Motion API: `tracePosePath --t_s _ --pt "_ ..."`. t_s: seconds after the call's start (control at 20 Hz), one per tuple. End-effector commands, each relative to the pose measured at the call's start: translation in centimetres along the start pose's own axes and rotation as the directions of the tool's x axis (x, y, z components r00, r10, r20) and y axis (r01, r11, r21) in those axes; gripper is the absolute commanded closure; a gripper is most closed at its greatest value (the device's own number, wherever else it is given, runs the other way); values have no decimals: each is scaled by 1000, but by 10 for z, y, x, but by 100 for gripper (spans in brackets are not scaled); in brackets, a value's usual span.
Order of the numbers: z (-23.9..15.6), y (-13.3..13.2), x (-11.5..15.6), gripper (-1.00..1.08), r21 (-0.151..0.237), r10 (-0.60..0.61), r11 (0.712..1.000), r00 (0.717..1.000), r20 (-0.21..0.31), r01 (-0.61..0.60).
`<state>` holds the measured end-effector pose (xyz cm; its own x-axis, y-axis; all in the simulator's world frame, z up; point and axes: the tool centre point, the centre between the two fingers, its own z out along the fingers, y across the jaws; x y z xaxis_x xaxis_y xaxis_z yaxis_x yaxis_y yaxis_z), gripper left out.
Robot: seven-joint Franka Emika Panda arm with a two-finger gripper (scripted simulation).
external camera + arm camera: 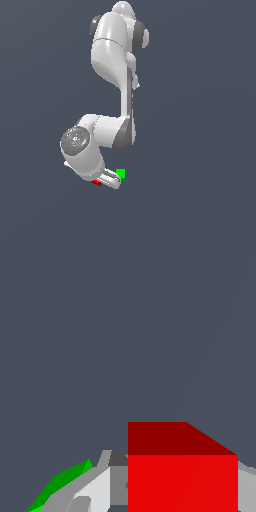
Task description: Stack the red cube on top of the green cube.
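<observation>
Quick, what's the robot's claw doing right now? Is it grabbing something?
Gripper: the small bright red cube sits between its jaws, but a firm grip cannot be told. The small bright green cube lies beside it, not held.

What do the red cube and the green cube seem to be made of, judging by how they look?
The red cube shows flat, even colour with a darker shaded face, no grain, no gloss and no marks, so it could be matte plastic or painted wood; the render leaves this open. The green cube has the same plain, unmarked, dull finish. No real texture is visible on either one.
</observation>
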<state>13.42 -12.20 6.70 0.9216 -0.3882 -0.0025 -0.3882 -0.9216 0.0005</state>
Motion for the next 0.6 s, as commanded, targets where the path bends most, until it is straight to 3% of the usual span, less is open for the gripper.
tracePosePath --t_s 0.0,0.55 --pt "-20 0 0 108 1 0 1000 1000 -2 0" --pt "-53 0 2 108 1 0 1000 1000 -2 0"
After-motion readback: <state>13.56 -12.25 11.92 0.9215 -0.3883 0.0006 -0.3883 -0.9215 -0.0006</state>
